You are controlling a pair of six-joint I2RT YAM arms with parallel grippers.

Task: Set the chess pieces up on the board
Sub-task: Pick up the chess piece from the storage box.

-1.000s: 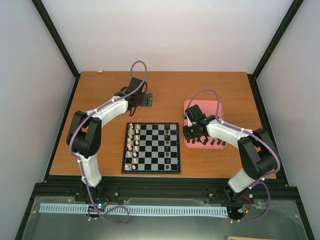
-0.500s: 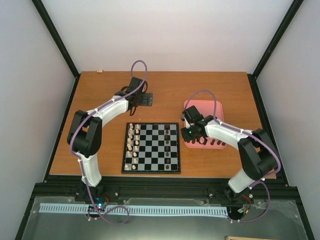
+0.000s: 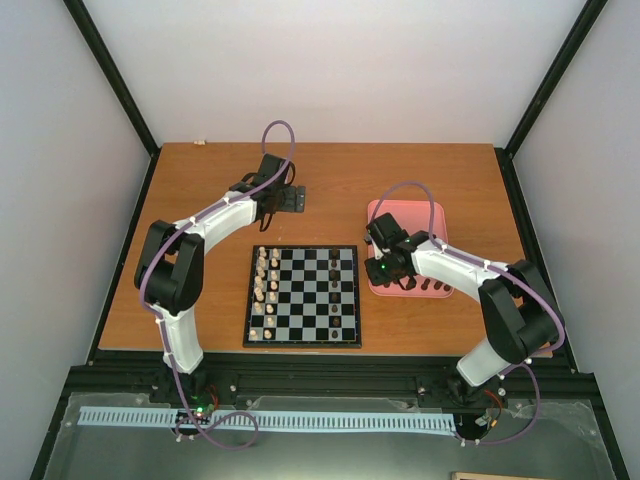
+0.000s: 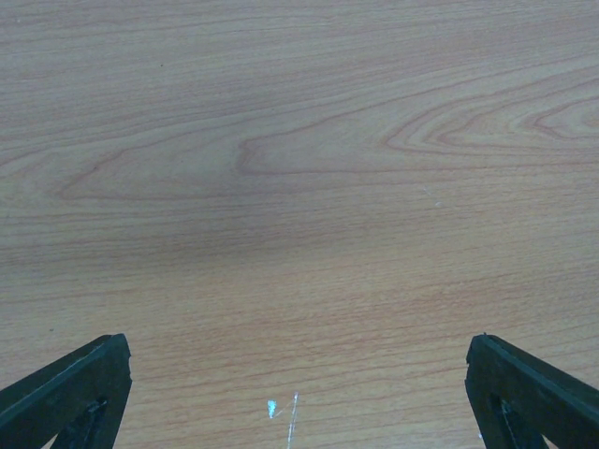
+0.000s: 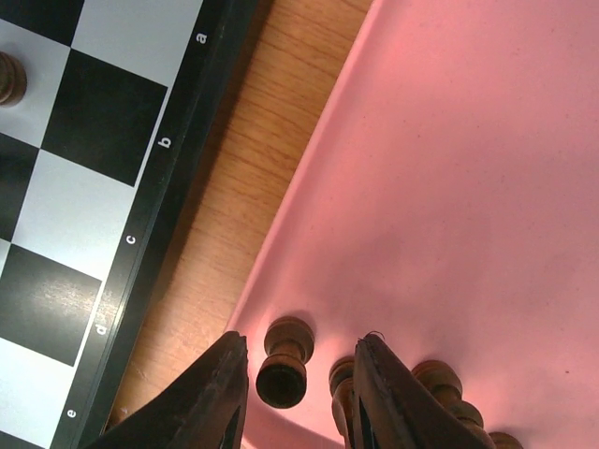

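The board (image 3: 303,296) lies mid-table, with pale pieces on its left files and a few dark chess pieces (image 3: 333,270) toward its right. More dark pieces stand along the near edge of the pink tray (image 3: 425,215). My right gripper (image 3: 386,264) hangs over the tray's near-left corner. In the right wrist view it (image 5: 299,369) is open, and its fingers (image 5: 220,393) flank two dark pieces (image 5: 284,372), the second right against the right finger. My left gripper (image 3: 290,200) rests at the back of the table. In its wrist view it (image 4: 299,374) is wide open over bare wood.
Two more dark pieces (image 5: 449,383) stand just right of my right finger in the tray (image 5: 468,187). The board's black frame (image 5: 178,159) runs close to the tray's left rim, with a strip of wood between them. Several dark pieces stand on board squares.
My right gripper has shifted toward the tray's near-left corner and its jaws have narrowed around the two pieces. The left arm has not moved.
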